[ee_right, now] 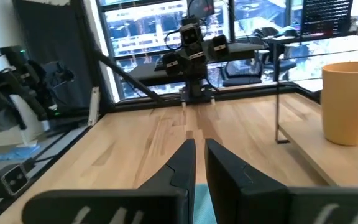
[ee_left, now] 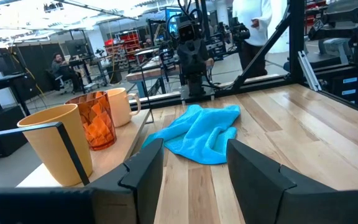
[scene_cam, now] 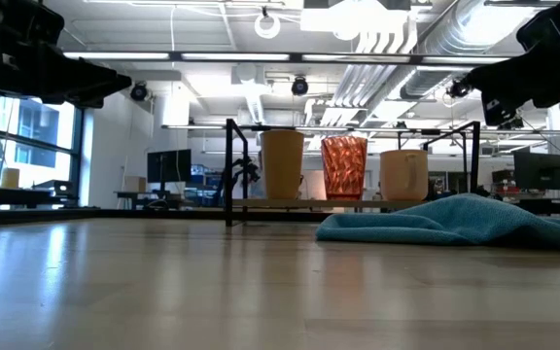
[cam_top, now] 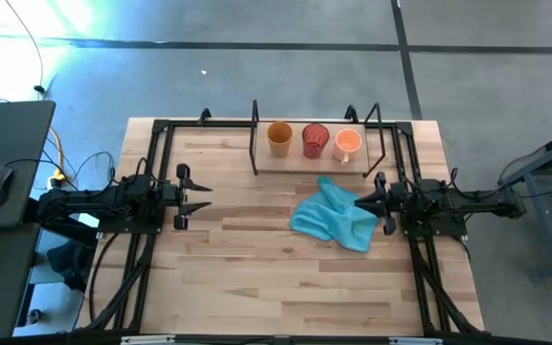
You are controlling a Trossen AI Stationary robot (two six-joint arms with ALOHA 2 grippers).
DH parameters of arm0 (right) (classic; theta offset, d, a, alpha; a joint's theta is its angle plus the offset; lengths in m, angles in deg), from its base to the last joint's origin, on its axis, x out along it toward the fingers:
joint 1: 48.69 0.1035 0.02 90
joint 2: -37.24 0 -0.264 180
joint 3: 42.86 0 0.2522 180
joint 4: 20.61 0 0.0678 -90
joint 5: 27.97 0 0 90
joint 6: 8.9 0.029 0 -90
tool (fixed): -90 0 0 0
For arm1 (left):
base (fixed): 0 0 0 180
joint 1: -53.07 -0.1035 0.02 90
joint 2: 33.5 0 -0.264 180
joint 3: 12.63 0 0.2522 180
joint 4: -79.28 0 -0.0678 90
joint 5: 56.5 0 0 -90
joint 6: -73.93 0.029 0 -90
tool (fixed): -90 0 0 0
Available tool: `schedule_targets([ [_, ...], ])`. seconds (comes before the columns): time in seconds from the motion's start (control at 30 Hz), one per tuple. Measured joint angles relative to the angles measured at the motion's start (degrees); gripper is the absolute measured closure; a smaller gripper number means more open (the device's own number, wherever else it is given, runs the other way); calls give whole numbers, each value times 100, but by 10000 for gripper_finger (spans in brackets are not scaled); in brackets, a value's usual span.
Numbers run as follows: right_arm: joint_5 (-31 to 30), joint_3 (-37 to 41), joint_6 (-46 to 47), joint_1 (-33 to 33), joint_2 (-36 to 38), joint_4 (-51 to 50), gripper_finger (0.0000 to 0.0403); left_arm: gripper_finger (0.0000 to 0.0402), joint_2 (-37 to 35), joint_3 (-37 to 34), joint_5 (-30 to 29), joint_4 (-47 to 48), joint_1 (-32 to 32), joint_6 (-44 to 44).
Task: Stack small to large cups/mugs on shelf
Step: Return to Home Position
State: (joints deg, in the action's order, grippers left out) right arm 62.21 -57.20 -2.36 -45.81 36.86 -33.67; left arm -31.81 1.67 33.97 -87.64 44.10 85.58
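Note:
Three cups stand side by side, upright, on the wooden board of the shelf (cam_top: 295, 165) at the table's far edge: the mustard-yellow cup (cam_top: 279, 137), the red patterned cup (cam_top: 315, 141) and the light orange mug (cam_top: 348, 144) with its handle. The low view shows the same row: yellow cup (scene_cam: 283, 163), red cup (scene_cam: 344, 167), mug (scene_cam: 403, 175). My left gripper (cam_top: 199, 196) hovers open near the table's left side. My right gripper (cam_top: 357, 203) is shut and raised above the right edge of a blue cloth (cam_top: 333, 216).
The blue cloth (scene_cam: 455, 219) lies crumpled on the table in front of the shelf. Thin black shelf rods (scene_cam: 229, 165) rise around the cups. Black arm frames (cam_top: 151, 172) run along both table sides. People (ee_left: 253, 25) are in the room beyond.

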Motion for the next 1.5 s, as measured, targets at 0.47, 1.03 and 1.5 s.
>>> schedule_targets([
  [0.47,-115,0,-14,0,-11,-4,378,236,0,0,0,-1,-2,0],
  [1.03,-118,0,97,0,-9,-6,378,236,0,1,0,-1,-1,0],
  [1.5,-120,0,97,0,-9,-8,378,236,0,0,0,-1,-1,0],
])
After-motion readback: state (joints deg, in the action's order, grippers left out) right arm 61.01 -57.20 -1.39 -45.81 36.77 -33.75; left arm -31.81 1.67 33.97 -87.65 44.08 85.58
